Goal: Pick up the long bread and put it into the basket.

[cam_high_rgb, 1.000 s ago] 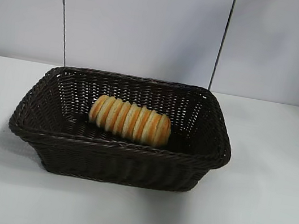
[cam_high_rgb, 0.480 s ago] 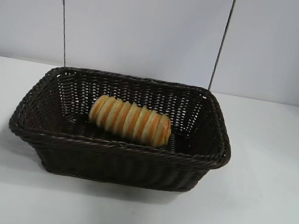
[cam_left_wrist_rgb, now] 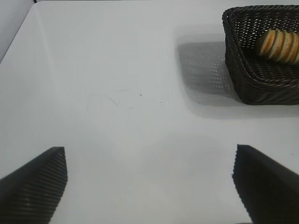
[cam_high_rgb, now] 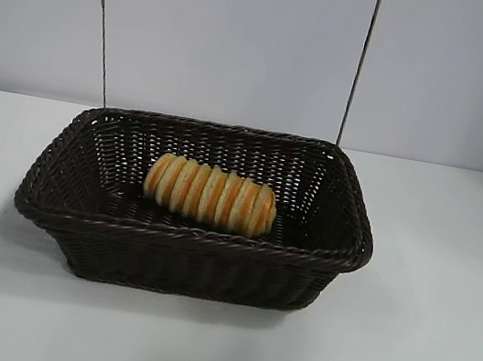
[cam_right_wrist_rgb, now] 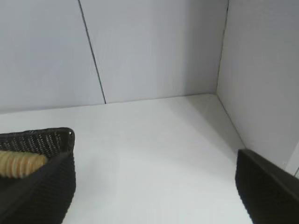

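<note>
Inside, ridged golden long bread (cam_high_rgb: 210, 195), woven wicker basket (cam_high_rgb: 183, 254), both end effectors (cam_left_wrist_rgb: 149, 186) (cam_right_wrist_rgb: 154, 191) wide, empty.

Illumination is bright, even and diffuse across all three views. In the exterior view, the dark-brown woven wicker basket (cam_high_rgb: 190, 237) casts a soft-edged shadow on the white counter (cam_high_rgb: 416, 358) toward 8 o'clock, indicating a source above and toward 2 o'clock. The left wrist view shows the same shadow with the weave pattern faintly visible. No glare. The black ridged fingers (cam_left_wrist_rgb: 32, 186) at the frame edges appear slightly soft.
</note>
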You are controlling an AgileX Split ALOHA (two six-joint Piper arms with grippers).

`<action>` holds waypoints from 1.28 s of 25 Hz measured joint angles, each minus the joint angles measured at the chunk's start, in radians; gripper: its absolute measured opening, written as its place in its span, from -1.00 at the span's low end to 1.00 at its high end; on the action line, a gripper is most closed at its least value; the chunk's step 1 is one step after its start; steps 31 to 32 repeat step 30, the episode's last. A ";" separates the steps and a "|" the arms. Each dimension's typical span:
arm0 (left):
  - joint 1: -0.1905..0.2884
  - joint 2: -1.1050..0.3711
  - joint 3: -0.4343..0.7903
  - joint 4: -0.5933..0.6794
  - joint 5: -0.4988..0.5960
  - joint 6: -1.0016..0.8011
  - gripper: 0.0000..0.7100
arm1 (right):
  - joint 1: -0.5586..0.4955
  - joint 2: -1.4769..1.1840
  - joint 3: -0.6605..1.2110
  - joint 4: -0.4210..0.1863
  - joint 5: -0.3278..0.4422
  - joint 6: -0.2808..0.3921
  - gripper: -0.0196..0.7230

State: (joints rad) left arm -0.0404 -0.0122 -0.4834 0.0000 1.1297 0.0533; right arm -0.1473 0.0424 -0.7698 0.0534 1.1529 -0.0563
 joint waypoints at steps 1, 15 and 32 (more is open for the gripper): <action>0.000 0.000 0.000 0.000 0.000 0.000 0.96 | 0.000 -0.021 0.024 0.000 0.000 0.000 0.85; 0.000 0.000 0.000 0.006 0.000 0.000 0.96 | 0.005 -0.063 0.284 0.000 -0.039 0.000 0.84; 0.000 0.000 0.000 0.006 0.000 0.000 0.96 | 0.005 -0.063 0.298 0.000 -0.059 0.000 0.84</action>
